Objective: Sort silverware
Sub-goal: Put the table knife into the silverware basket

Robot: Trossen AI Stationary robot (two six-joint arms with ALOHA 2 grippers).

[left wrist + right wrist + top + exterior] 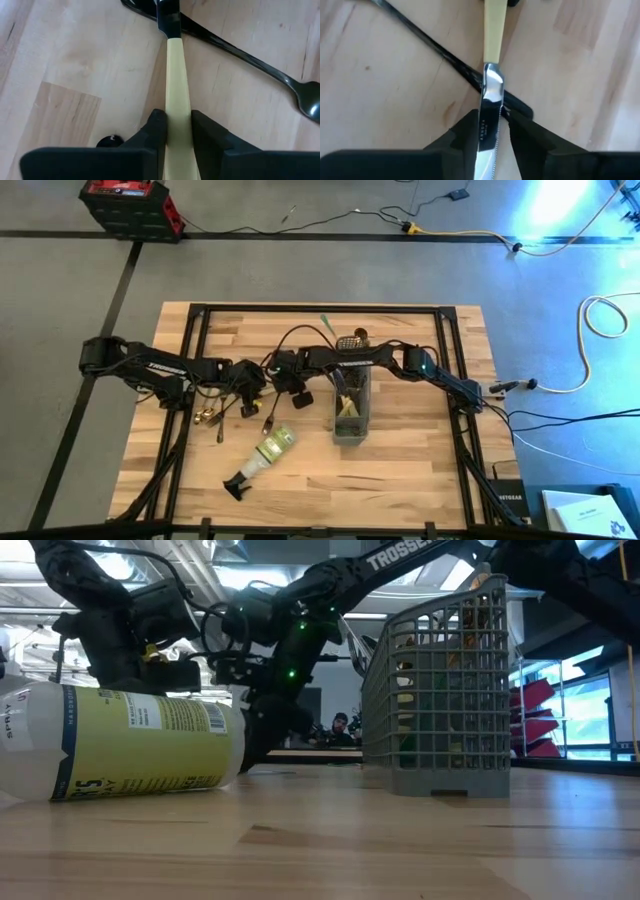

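Note:
A knife with a cream handle (175, 70) and a steel blade (489, 95) spans between my two grippers near the table's middle left. My left gripper (175, 132) is shut on the handle. My right gripper (491, 137) stands open with a finger on either side of the blade; whether a finger touches it I cannot tell. A dark utensil (240, 55) lies on the table, crossing under the knife. More silverware (210, 418) lies loose near the left gripper (250, 385). The grey mesh caddy (350, 405) holds several pieces. My left gripper pinches the knife's cream handle (176, 112) between its two fingers, toward the handle's free end. The fingers slant down from the table's left and lie along the knife. The knife runs straight out from the fingers, over the dark utensil.
A spray bottle (265, 452) with a yellow-green label lies on its side near the table's front, large at the left of the low view (130, 740). The caddy (440, 690) stands right of the grippers. A green-handled piece (325, 323) and others lie at the far edge.

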